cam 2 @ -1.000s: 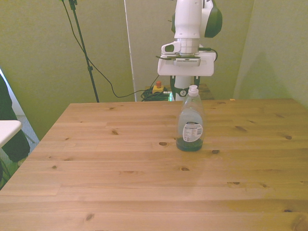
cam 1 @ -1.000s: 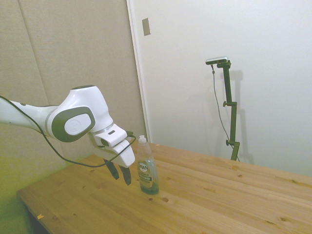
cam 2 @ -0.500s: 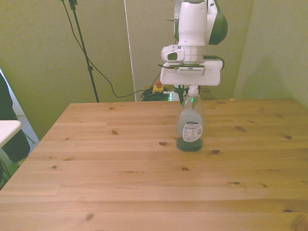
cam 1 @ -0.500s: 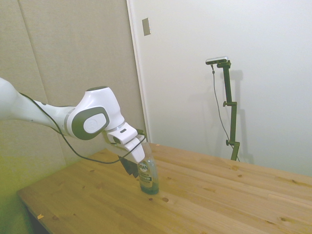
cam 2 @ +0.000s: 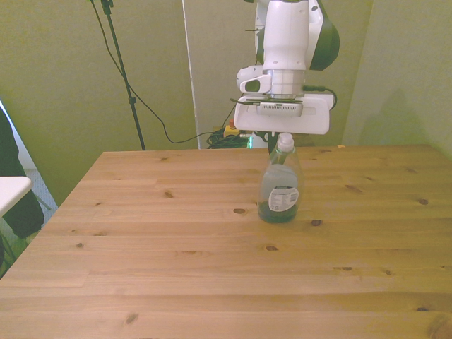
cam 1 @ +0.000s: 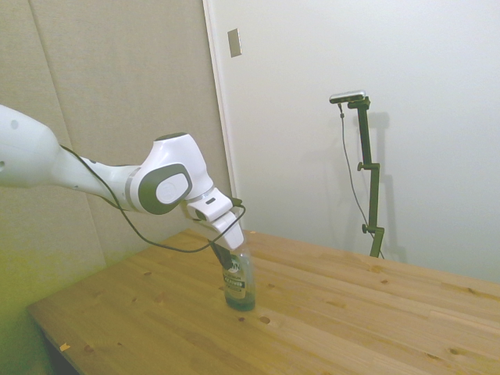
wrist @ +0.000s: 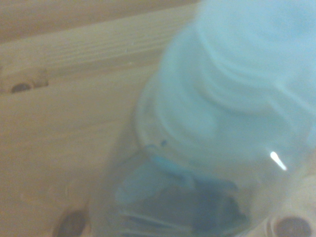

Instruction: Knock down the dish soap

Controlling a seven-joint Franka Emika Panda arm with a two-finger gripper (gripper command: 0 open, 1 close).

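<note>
The dish soap [cam 2: 280,189] is a slim clear bottle with greenish liquid at its bottom, a white cap and a dark label. It stands on the wooden table [cam 2: 176,268], its base down, leaning slightly. My gripper [cam 1: 225,251] hangs right at the bottle's neck, and the white hand covers the cap in the side view. Across the table, the wide white hand [cam 2: 282,116] sits just above and behind the cap. In the wrist view the blurred cap and shoulder of the dish soap [wrist: 222,123] fill most of the picture.
Bare wooden tabletop [cam 1: 367,312] spreads out on all sides of the bottle. Behind the table's far edge, cables and a small yellow box with a red button [cam 2: 231,128] lie on the floor. A dark shape and a white surface [cam 2: 10,189] sit at the front view's left edge.
The arm has swung from beside the bottle to its top. The hand now meets the neck, and the cap sits slightly lower, with the bottle starting to lean.
</note>
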